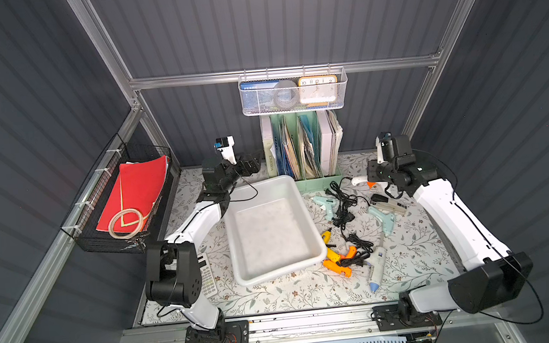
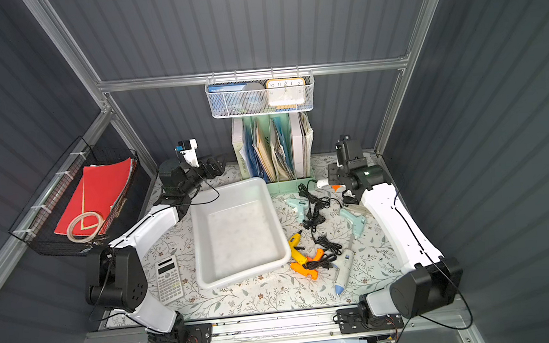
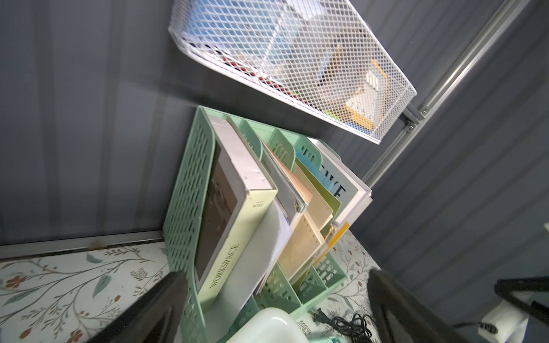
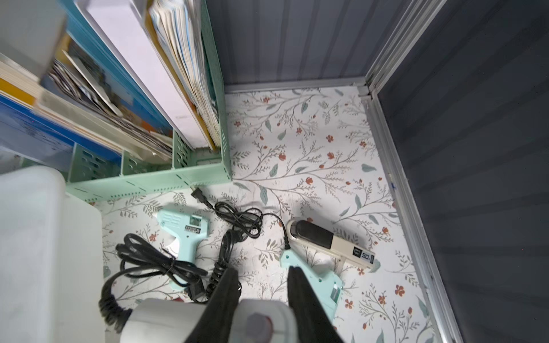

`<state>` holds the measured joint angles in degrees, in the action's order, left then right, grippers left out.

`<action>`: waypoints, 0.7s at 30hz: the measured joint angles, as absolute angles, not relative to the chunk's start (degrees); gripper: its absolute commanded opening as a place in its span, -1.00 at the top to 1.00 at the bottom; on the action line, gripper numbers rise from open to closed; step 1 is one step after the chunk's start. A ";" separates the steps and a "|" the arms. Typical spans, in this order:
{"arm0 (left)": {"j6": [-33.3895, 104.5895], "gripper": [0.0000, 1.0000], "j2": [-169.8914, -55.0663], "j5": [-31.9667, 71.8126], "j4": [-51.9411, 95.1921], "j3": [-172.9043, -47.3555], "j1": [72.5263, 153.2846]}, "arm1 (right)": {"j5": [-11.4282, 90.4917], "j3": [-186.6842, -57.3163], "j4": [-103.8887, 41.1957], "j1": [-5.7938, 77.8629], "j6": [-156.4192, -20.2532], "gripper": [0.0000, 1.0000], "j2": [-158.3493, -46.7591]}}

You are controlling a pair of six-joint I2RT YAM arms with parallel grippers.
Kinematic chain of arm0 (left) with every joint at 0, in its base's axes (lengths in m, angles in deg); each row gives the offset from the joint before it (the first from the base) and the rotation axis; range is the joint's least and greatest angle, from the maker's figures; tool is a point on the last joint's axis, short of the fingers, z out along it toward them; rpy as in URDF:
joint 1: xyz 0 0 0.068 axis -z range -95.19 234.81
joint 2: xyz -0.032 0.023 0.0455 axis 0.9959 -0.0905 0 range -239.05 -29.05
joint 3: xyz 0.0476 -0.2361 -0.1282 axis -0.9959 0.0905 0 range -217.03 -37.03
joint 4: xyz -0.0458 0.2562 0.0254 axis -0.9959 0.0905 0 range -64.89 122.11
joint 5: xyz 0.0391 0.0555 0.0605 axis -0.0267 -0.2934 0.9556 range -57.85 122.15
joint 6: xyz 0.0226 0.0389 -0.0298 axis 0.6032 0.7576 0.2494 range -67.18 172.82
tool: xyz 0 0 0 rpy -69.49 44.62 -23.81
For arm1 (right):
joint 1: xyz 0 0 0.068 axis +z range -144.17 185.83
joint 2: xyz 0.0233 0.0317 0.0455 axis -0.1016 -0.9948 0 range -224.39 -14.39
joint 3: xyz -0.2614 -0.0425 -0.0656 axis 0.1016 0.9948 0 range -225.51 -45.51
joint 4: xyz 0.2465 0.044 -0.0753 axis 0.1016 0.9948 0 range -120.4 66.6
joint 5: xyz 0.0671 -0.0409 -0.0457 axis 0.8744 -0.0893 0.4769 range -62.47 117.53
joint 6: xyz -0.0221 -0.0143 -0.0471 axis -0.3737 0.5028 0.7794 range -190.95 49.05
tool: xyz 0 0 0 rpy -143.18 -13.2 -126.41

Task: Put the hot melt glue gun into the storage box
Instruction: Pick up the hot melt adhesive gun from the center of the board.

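Left jaws stand wide apart on nothing: left gripper (image 1: 254, 164) hangs by the back-left corner of the storage box (image 1: 271, 233), aimed at the mint file holder (image 3: 184, 208). Box is bare inside. Right of it, a heap of other glue guns (image 1: 335, 258) and black cords (image 1: 344, 207). Far right, right gripper (image 4: 263, 270) is clamped on the white glue gun (image 4: 154, 317), by the holder's right end, apparently off the mat and well apart from the box. Looks like light, stiff, smooth plastic. Grip across the fat body seems sound; nozzle end best avoided. Its coiled cord (image 4: 110, 306) runs toward the heap and will likely drag or snag. Surface: floral mat (image 1: 276, 299), flat. Room: black wire basket (image 1: 115, 246) on the left wall, white mesh basket (image 1: 251, 105) at back, grey ribbed walls (image 1: 495, 94) close on the right
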<state>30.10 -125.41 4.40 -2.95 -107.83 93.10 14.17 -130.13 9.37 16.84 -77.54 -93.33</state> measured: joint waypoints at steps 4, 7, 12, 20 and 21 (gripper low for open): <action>32.96 -1.00 -128.55 0.23 -2.07 -111.46 95.42 | 14.80 -130.54 7.52 17.76 -77.74 1.00 -91.29; 36.31 -1.00 -131.02 -3.51 -0.08 -116.01 98.72 | 16.29 -131.40 6.62 18.80 -77.98 1.00 -90.66; 46.32 -1.00 -135.22 -8.82 8.03 -127.55 105.82 | 19.57 -134.28 6.09 20.71 -78.63 1.00 -90.86; 59.24 -1.00 -138.56 -12.71 20.24 -137.45 112.88 | 21.16 -135.61 5.18 22.94 -78.92 1.00 -91.14; 60.07 -1.00 -138.65 -12.69 20.94 -137.67 113.12 | 21.14 -135.61 5.18 23.00 -78.83 1.00 -91.29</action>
<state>60.07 -138.65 -12.69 20.94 -137.67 113.12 21.14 -135.61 5.18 23.00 -78.83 -91.29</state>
